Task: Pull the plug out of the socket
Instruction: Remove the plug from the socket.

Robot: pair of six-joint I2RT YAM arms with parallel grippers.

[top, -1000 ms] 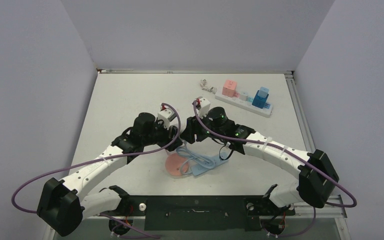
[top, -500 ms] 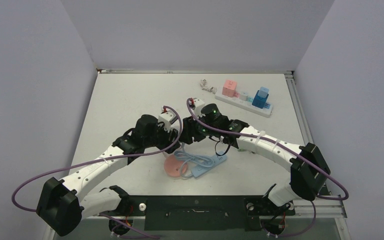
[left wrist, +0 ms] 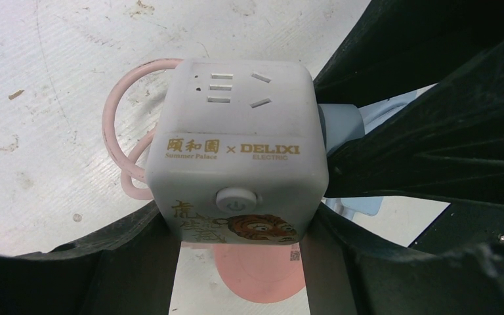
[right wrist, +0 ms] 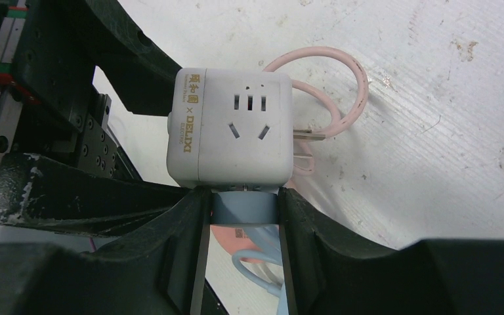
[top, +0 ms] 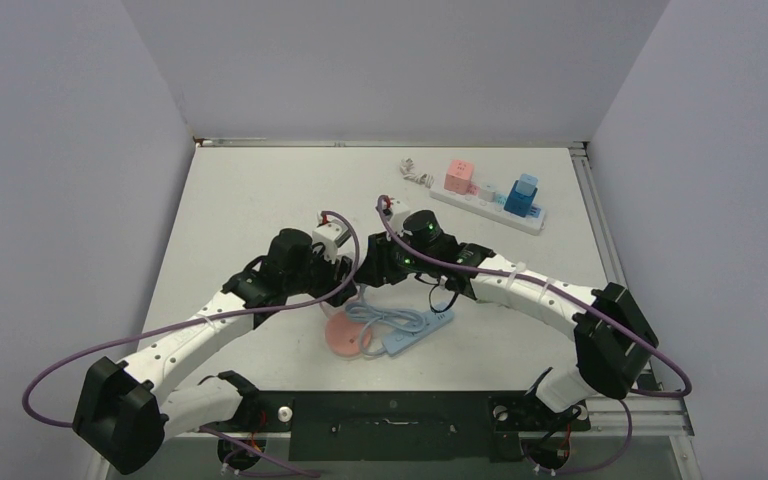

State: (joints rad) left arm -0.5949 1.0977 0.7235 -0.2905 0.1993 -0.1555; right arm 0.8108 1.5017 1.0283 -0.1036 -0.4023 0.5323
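Note:
A white cube socket (left wrist: pixel 236 144) with a tiger print sits clamped between the fingers of my left gripper (left wrist: pixel 239 223), well above the table. The light blue plug (left wrist: pixel 341 131) sticks out of its right face. In the right wrist view the plug (right wrist: pixel 244 209) sits under the socket (right wrist: pixel 230 131), and my right gripper (right wrist: pixel 244 213) is shut on it, both fingers pressed to its sides. From the top view both grippers, left (top: pixel 345 272) and right (top: pixel 372 272), meet mid-table and hide the socket.
A pink cord (left wrist: pixel 115 125) loops on the table, ending at a pink disc (top: pixel 345 335). The plug's blue cable (top: pixel 400 322) lies coiled beside it. A white power strip (top: pixel 485 205) with pink and blue adapters lies at the back right.
My right gripper has stayed beside the socket and its jaws have closed onto the blue plug. The left gripper has kept its grip on the socket.

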